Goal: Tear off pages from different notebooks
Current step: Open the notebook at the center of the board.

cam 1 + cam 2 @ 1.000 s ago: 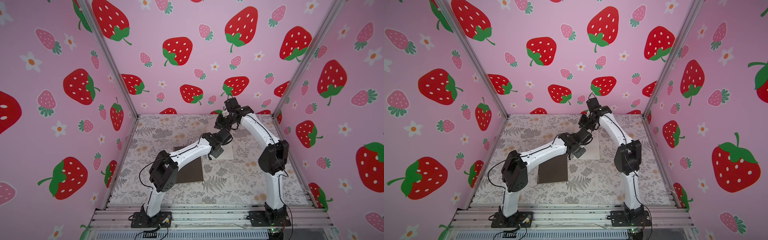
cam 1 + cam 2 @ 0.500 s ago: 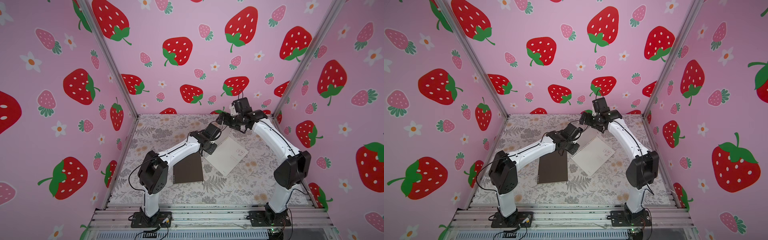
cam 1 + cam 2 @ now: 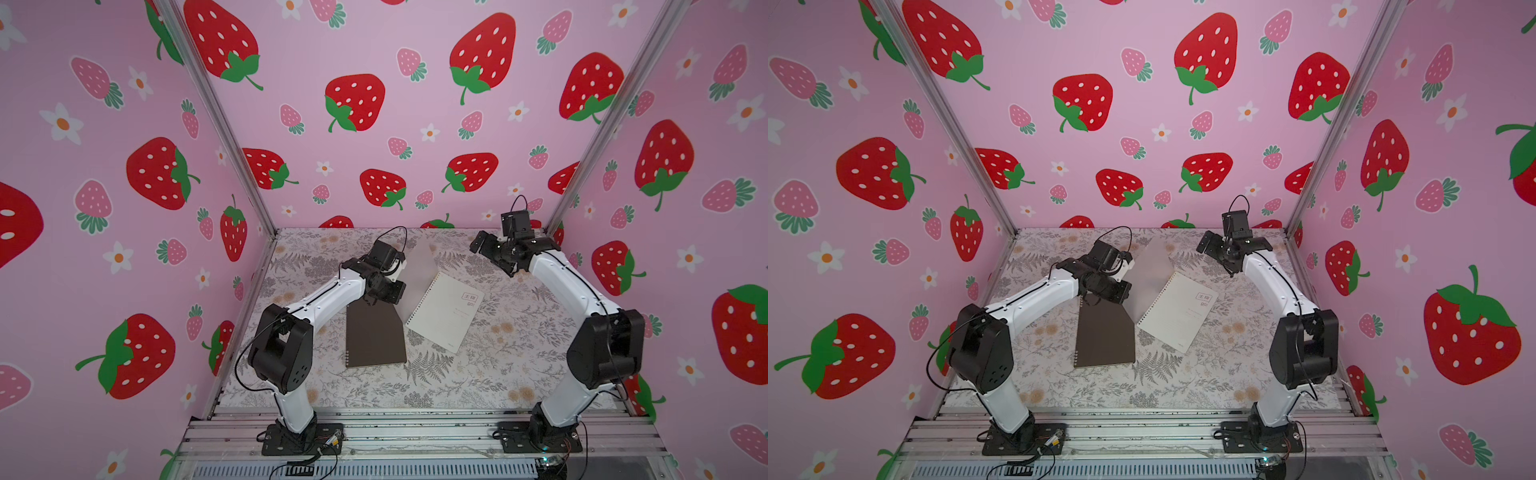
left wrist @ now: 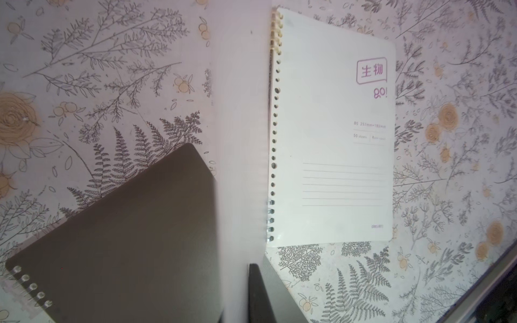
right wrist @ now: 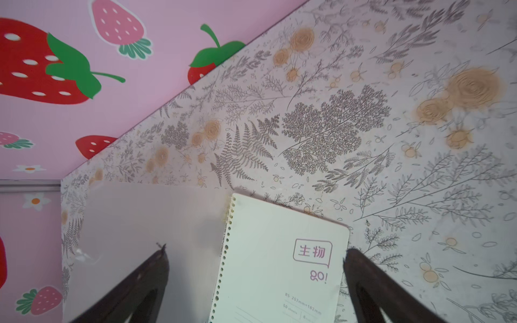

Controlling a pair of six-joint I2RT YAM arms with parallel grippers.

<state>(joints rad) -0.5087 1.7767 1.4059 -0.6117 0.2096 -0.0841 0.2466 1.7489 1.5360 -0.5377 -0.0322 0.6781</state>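
Dark notebook (image 3: 376, 332) lies closed at the middle of the floral bench (image 3: 498, 365); cream notebook (image 3: 444, 316) lies tilted at its 2 o'clock. Between them a page (image 3: 415, 282) stands lifted, pinched in the left pincer (image 3: 398, 291). Right pincer (image 3: 489, 258), spread wide, hangs in the air at the bench's 1 o'clock

Left arm (image 3: 324, 295) reaches forward, left fingers (image 4: 257, 293) pinched together; right arm (image 3: 561, 282) bent, right fingers (image 5: 377, 288) spread wide.
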